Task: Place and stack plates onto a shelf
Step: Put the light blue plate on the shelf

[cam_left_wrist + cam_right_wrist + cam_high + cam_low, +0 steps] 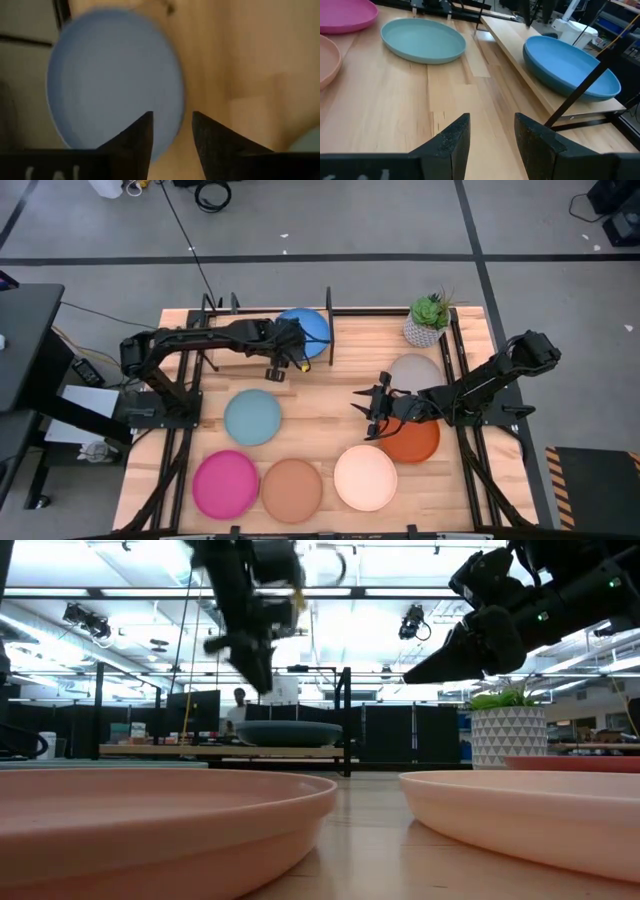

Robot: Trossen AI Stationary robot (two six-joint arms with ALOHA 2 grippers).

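The bright blue plate [312,328] lies on the shelf [322,360] at the table's far edge; it also shows in the left wrist view [115,75] and the right wrist view [567,65]. I cannot make out a dark teal plate. Flat on the tabletop lie the pale blue-green [252,417], magenta [226,485], tan [292,490], cream [365,477], orange-red [415,442] and grey [415,368] plates. My left gripper [274,370] [172,135] hangs open above the blue plate's near rim. My right gripper [366,412] [492,135] is open, above bare wood, pointing toward the shelf.
A white pot with a green plant [428,320] stands at the far right corner beside the grey plate. The shelf's black rods and upright dividers [329,325] rise around the blue plate. Bare wood lies at the table's middle, between the pale blue-green plate and my right gripper.
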